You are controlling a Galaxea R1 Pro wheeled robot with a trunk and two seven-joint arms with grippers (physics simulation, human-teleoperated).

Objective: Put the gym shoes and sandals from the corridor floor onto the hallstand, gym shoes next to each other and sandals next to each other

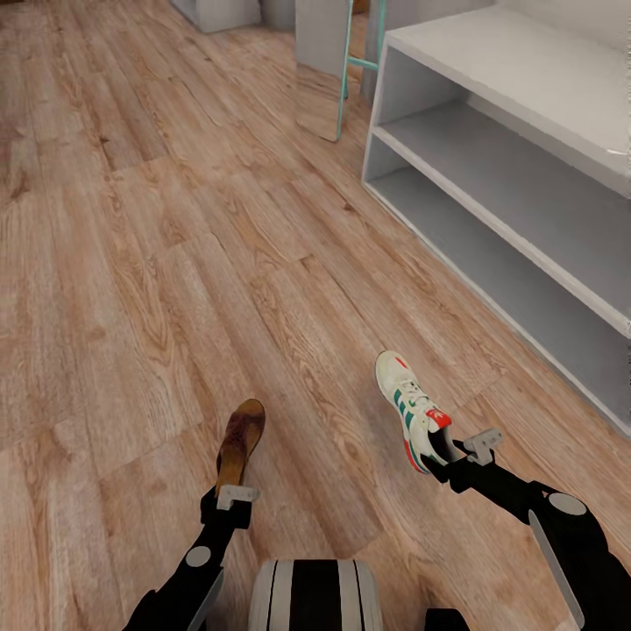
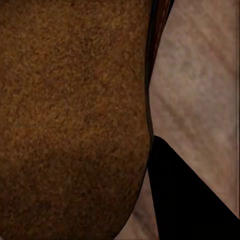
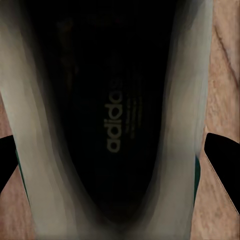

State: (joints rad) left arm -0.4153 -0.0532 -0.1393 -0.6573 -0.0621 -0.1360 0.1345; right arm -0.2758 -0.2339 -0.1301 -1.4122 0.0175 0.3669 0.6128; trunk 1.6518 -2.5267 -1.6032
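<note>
- Left gripper (image 1: 235, 496) is clamped on a brown sandal (image 1: 241, 440) at 7 o'clock; held by its heel alone, it could pivot loose.
- Right gripper (image 1: 463, 449) pinches a gym shoe (image 1: 412, 410) at 5 o'clock; it might clip the hallstand (image 1: 504, 188) at 2 o'clock.

The corridor floor (image 1: 158, 263) is matt, grained wood plank. The sandal (image 2: 70, 115) looks like rough brown suede; the gym shoe (image 1: 412, 412) appears smooth white leather. The hallstand (image 1: 526, 175) is flat matt white-grey.
</note>
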